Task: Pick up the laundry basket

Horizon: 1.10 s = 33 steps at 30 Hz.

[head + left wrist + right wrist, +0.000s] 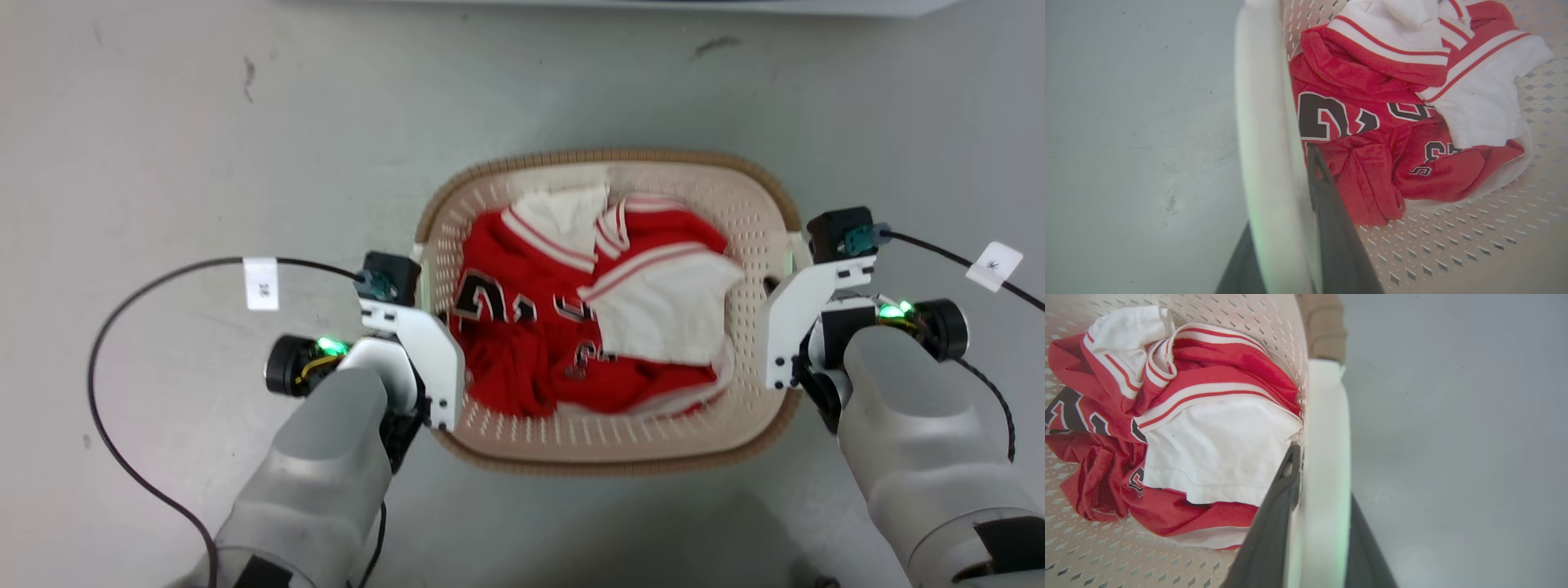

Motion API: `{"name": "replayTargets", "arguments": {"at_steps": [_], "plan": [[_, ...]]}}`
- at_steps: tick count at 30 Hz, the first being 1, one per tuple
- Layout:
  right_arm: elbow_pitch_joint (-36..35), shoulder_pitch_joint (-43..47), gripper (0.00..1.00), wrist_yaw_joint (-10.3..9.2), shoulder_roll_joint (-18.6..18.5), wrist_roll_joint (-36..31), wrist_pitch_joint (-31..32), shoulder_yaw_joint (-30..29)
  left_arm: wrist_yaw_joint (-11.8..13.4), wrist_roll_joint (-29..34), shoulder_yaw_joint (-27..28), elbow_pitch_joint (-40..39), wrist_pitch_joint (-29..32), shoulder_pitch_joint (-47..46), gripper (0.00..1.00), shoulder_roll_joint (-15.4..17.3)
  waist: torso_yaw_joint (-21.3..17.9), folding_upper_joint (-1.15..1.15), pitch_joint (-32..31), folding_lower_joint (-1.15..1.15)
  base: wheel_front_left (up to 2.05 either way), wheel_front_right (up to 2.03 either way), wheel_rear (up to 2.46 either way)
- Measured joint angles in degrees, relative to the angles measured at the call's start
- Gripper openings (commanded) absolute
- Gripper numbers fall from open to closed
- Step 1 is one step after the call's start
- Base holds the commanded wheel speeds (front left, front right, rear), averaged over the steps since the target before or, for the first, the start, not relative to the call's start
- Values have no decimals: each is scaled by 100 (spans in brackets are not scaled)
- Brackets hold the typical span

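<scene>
Oval perforated plastic laundry basket (620, 467) holds crumpled red cloth (522, 367).

The floor (163, 122) is smooth, matte, pale grey, under soft even light. A short dark scuff (247, 75) marks its far left part and a longer smudge (714, 45) its far right, with small specks scattered about. A paler strip (735, 5) runs along the far edge, too little of it visible to identify. A faint broad shadow (694, 523) lies on the near part
</scene>
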Motion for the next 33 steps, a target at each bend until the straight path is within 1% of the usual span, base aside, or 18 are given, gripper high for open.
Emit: {"name": "replayTargets", "arguments": {"at_steps": [2, 4, 9, 15, 19, 25, 30, 33], "plan": [[14, 76, 0, -1, -14, 3, 182, 46, 2, -222, -207, -116, 264, 150, 0, 23, 4, 0, -190, 0, 0, 0, 0], [22, 137, 0, 0, -26, 21, 386, 104, 2, -458, -411, -303, 453, 276, 0, 115, 4, 0, -405, 0, 0, 0, 0], [10, 231, 0, -1, -12, 160, 900, 350, 8, -1069, -971, -856, 925, 421, 0, 474, 3, 0, -1024, 0, 0, 0, 0], [10, 353, 0, -1, 15, 567, 1526, 791, 18, -1856, -1590, -1482, 1572, 610, 0, 972, -17, 0, -1877, -1, 0, 0, 0], [-20, 386, 0, -1, 38, 1001, 1989, 1171, 26, -2310, -1969, -1844, 2096, 634, 0, 1302, -44, 0, -2456, -1, 0, 0, 0], [-446, 495, 0, -11, 45, 1789, 2864, 1901, 27, -2941, -2345, -2227, 2749, 636, 0, 1773, -100, 1, -3271, -2, 0, 0, 0], [-920, 621, 0, -10, -136, 2498, 3744, 2498, 26, -3262, -2660, -2483, 3125, 634, 0, 2031, -154, 0, -3825, -2, 0, 0, 0], [-1227, 656, 0, -9, -278, 2849, 4110, 2781, 25, -3482, -2771, -2580, 3326, 642, 0, 2142, -188, 1, -4095, -2, 0, 0, 0]]}}
